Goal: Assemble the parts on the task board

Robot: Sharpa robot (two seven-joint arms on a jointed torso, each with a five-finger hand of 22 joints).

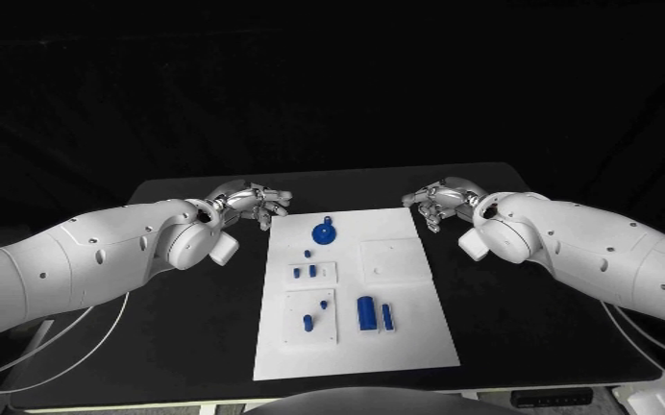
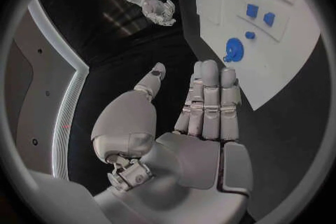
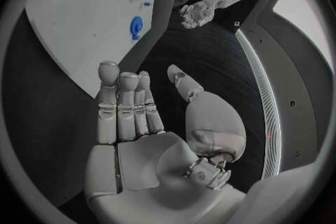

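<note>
The white task board (image 1: 416,338) lies in the middle of the black table. A round blue part (image 1: 323,233) rests near its far end, and the same round part (image 2: 233,49) (image 3: 136,27) appears in both wrist views. Small blue pegs (image 1: 310,270) and two taller blue blocks (image 1: 369,312) sit nearer the front. My left hand (image 1: 250,202) hovers just off the board's far left corner, fingers apart, holding nothing; its palm (image 2: 203,123) is bare. My right hand (image 1: 441,202) hovers off the far right corner, also with nothing in it, palm (image 3: 133,129) bare.
Bare black table (image 1: 540,338) runs on both sides of the board. Raised white squares (image 1: 389,262) stand on the board's surface. The table's front edge lies close below the board's near end.
</note>
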